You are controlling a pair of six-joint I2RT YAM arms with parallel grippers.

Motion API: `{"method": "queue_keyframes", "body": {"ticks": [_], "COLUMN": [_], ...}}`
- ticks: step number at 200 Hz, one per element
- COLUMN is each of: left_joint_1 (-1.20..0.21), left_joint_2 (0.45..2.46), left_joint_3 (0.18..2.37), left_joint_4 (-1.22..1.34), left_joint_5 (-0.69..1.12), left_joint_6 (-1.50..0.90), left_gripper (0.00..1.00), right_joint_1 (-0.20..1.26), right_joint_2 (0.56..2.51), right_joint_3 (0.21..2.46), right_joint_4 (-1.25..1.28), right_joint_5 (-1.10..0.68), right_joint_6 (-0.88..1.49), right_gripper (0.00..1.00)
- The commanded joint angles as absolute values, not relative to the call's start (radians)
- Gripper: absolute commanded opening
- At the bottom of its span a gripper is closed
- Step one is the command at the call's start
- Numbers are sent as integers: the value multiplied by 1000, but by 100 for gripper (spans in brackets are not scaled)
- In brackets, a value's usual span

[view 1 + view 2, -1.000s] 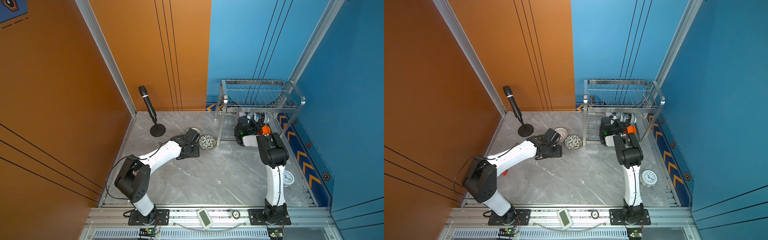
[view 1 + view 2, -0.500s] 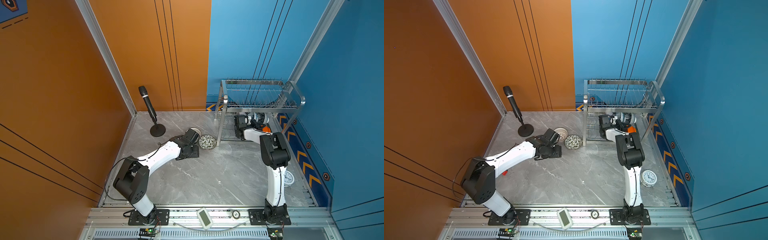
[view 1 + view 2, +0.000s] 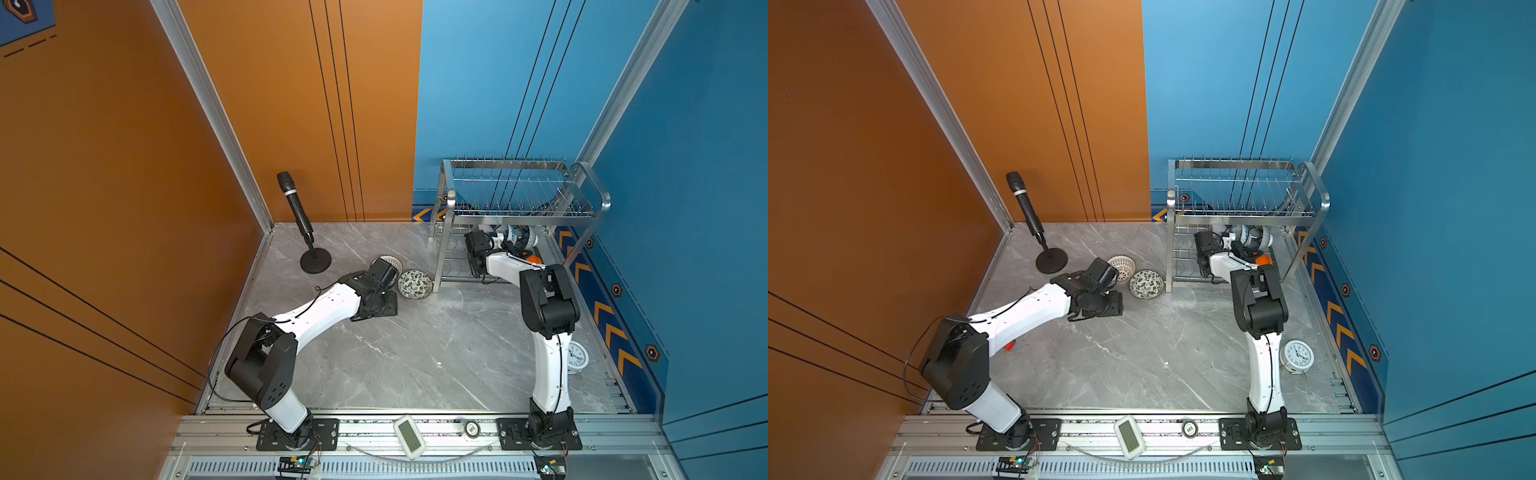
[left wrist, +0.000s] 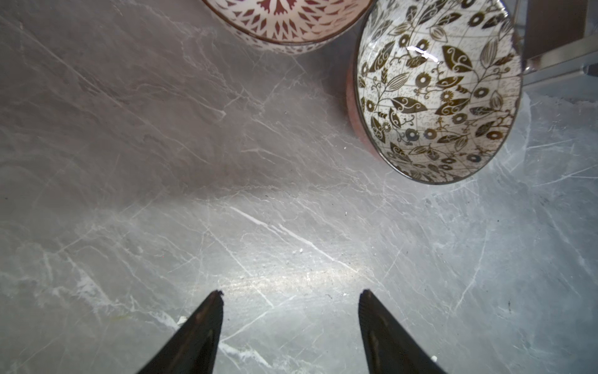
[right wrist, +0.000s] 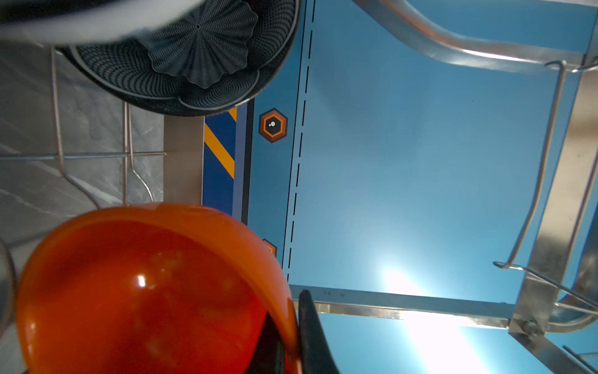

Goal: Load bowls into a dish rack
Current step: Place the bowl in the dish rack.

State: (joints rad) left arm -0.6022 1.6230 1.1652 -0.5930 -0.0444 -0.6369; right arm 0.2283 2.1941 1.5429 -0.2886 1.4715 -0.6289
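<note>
Inside a robotics lab test cell: orange wall panels (image 3: 124, 166) and blue wall panels (image 3: 706, 208), held in aluminium framing (image 3: 212, 108), box in my grey marble-look surface (image 3: 415, 353). My two arms (image 3: 320, 311) are bolted to a slotted rail (image 3: 365, 432). A stand microphone (image 3: 296, 208) and an alarm clock (image 3: 1296, 354) stand nearby.

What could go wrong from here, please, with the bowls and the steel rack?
The right hand pinches only the rim of the plain orange bowl, so the glossy bowl could slip. The dark blue petal-shaped bowl stands close by in the shiny steel wire rack and could be knocked. The open left hand hovers near the black-and-white leaf-patterned bowl, which a careless reach might shove against the rack leg.
</note>
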Motion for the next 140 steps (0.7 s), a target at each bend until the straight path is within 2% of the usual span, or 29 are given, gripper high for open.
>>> {"method": "queue_keyframes", "body": {"ticks": [1,140], "left_joint_1": [-599,-599], "left_joint_2": [1595,1591], "left_joint_3": [1156,1162], "left_joint_4": [-598,-604], "left_joint_5": [-44,-56], "left_joint_6": [-650,-662], "left_gripper": [68,68], "right_joint_1": [245,248], "right_joint_2": [2250,2316], "right_joint_3": [1569,1674], "right_joint_4": [-375,-407], "right_joint_5": [1401,1381], "right_joint_6": [-604,-604], "right_gripper": [0,1]}}
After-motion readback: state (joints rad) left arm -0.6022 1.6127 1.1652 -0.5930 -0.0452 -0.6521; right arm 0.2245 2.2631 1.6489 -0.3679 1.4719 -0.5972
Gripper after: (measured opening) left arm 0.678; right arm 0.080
